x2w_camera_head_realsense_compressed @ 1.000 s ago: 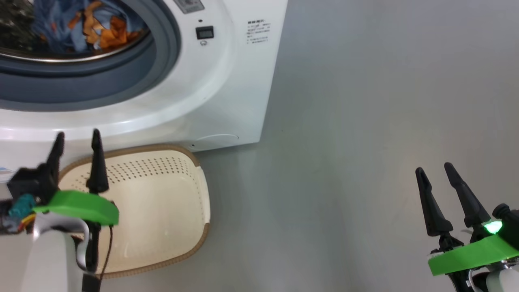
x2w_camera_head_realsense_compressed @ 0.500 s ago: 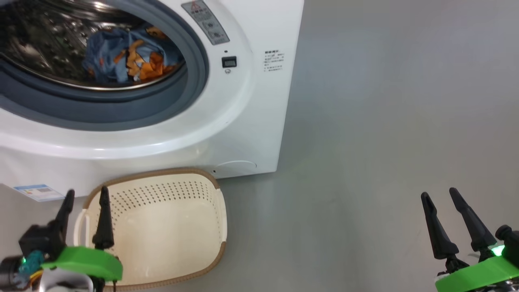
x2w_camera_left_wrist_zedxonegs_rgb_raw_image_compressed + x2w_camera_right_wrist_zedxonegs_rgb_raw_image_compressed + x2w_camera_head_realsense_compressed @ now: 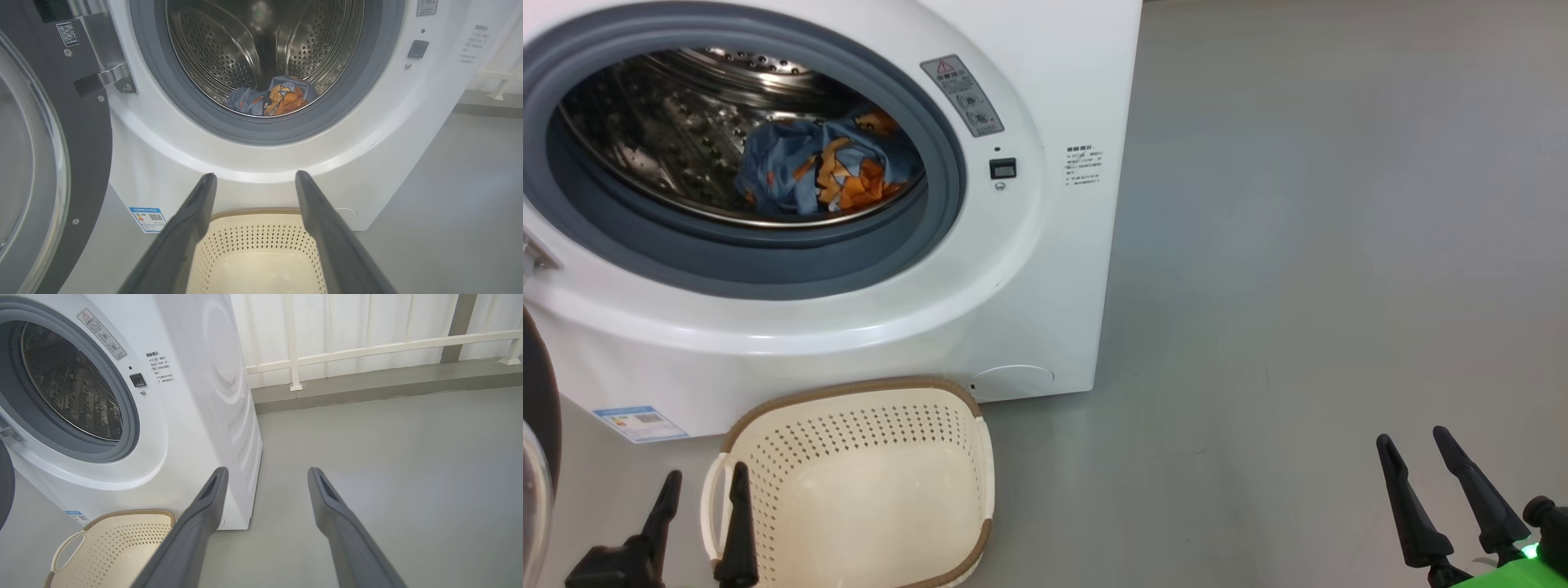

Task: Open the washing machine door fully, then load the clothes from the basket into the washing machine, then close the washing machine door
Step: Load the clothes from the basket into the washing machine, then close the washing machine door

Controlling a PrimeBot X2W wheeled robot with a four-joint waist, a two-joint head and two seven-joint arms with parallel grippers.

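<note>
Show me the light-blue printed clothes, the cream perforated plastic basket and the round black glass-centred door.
Light-blue printed clothes (image 3: 821, 175), head view: middle of the crumpled heap.
Cream perforated plastic basket (image 3: 849, 425), head view: perforated back wall.
Round black door (image 3: 92, 155), left wrist view: black outer ring.

— How do you stand right now?
— Your left gripper (image 3: 706, 474) sits low at the left, fingers spread wide, pointing up. Your right gripper (image 3: 1411, 437) sits low at the right, fingers likewise parted, leaning a little leftward. Neither grips anything.
</note>
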